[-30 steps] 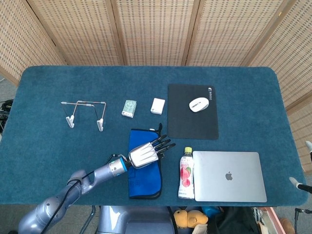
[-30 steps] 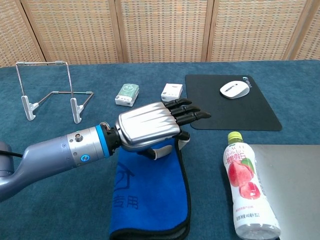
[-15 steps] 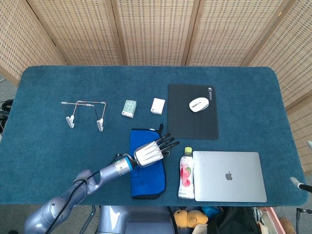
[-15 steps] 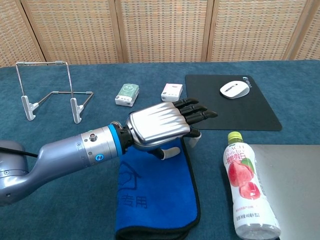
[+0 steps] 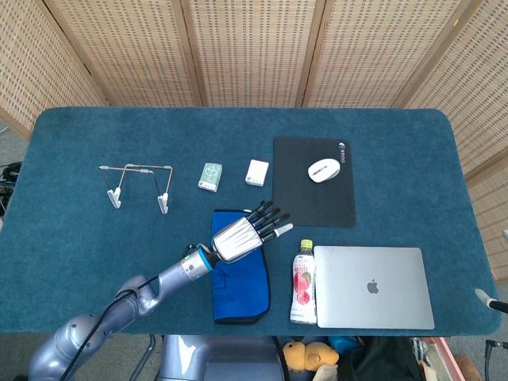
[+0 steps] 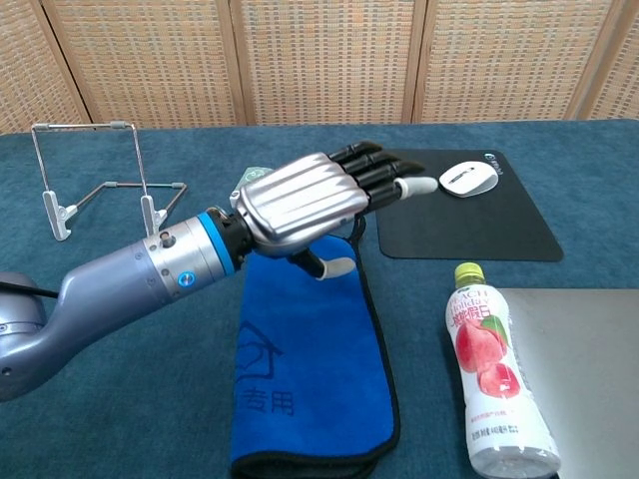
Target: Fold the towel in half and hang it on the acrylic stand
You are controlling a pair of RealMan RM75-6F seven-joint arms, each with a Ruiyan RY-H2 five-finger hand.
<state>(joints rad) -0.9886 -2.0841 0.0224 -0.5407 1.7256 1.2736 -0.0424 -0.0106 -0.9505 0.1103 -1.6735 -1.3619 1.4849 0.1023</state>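
Note:
The blue towel lies folded flat on the table near the front edge, black trim along its right side. My left hand hovers above the towel's far end, fingers stretched out towards the mouse pad and holding nothing. The acrylic stand, a thin wire-like frame on white feet, is upright at the far left with nothing on it, well apart from the hand. My right hand shows only its fingertips, at the right edge of the head view.
A peach drink bottle lies just right of the towel, beside a closed laptop. Behind them is a black mouse pad with a white mouse. Two small boxes sit mid-table.
My left hand has risen off the towel and tilted up, its fingers now straight and pointing further back. The towel slid slightly right before that and now lies still.

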